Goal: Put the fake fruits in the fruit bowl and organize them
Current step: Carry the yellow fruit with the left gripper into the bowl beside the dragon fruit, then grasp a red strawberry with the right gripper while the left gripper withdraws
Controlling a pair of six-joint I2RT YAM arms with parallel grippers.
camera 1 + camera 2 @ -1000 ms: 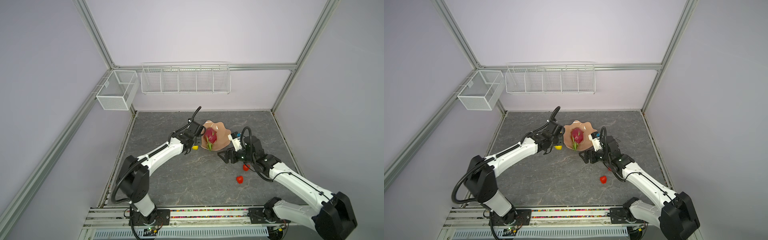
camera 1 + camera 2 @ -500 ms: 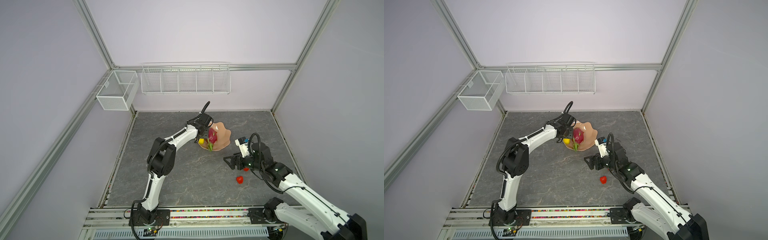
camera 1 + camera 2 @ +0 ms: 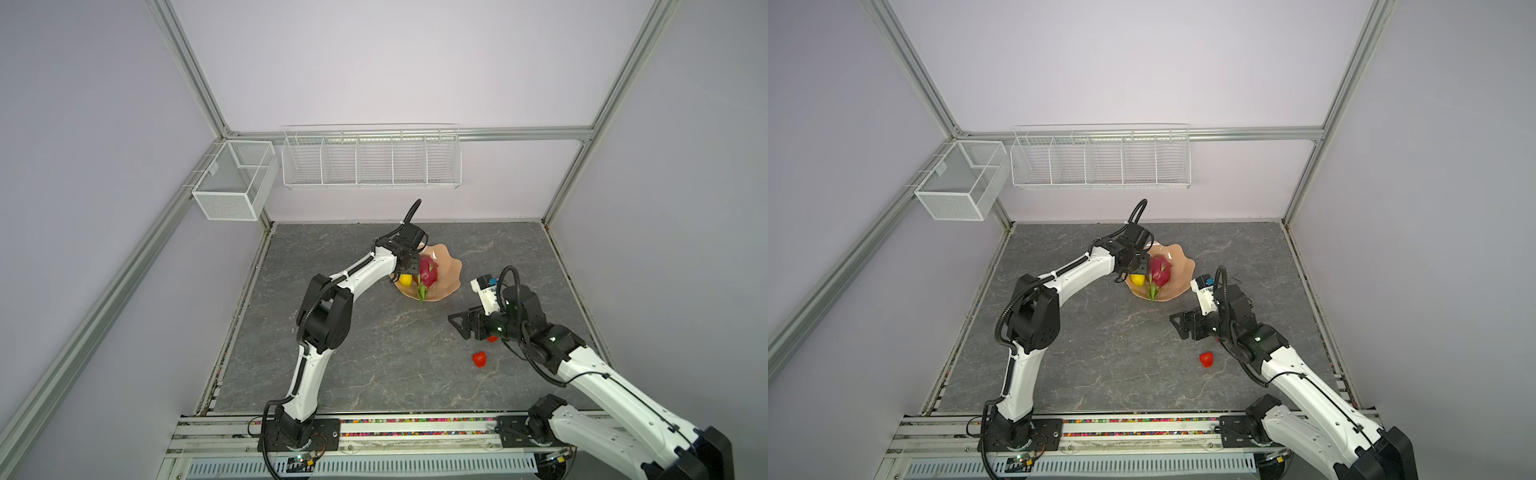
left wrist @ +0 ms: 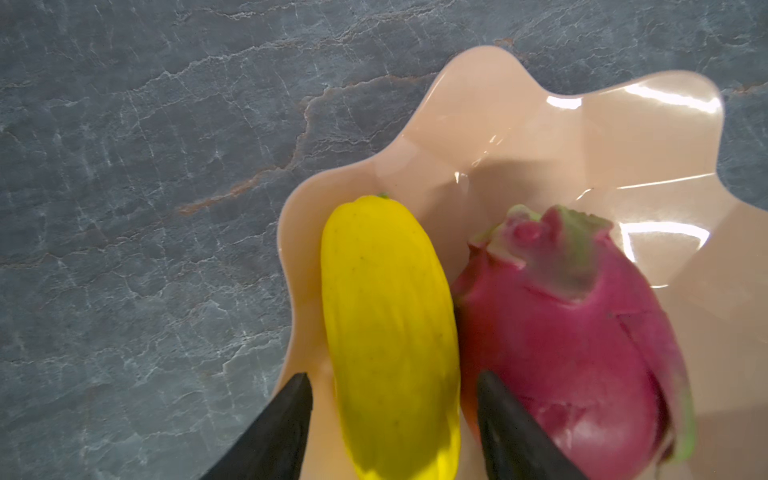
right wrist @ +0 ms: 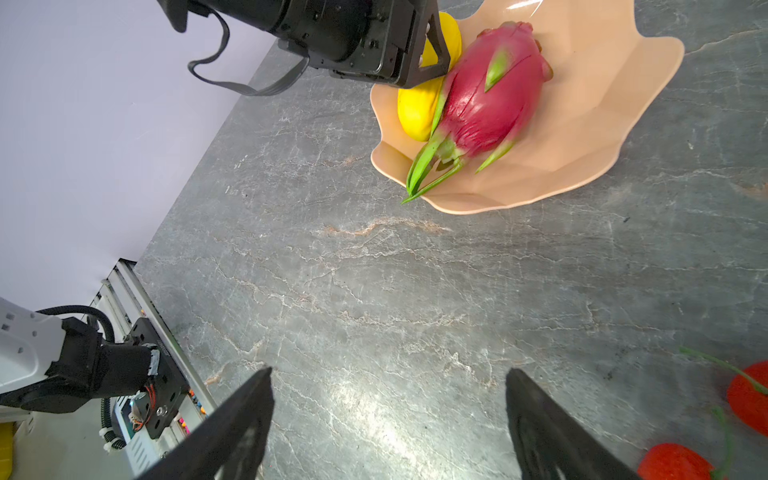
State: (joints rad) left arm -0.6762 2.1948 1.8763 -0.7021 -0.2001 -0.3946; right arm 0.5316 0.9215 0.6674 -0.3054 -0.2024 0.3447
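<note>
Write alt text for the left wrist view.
A yellow oblong fruit lies in a glossy peach-pink bowl, touching a magenta dragon fruit. The left gripper straddles the yellow fruit, black fingers slightly clear of it. Grey marbled table lies beyond.

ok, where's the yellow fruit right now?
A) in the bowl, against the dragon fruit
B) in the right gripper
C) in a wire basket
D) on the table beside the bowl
A: the left wrist view shows the yellow fruit lying inside the bowl against the dragon fruit, with the fingers of the left gripper standing apart on either side of it.
</note>
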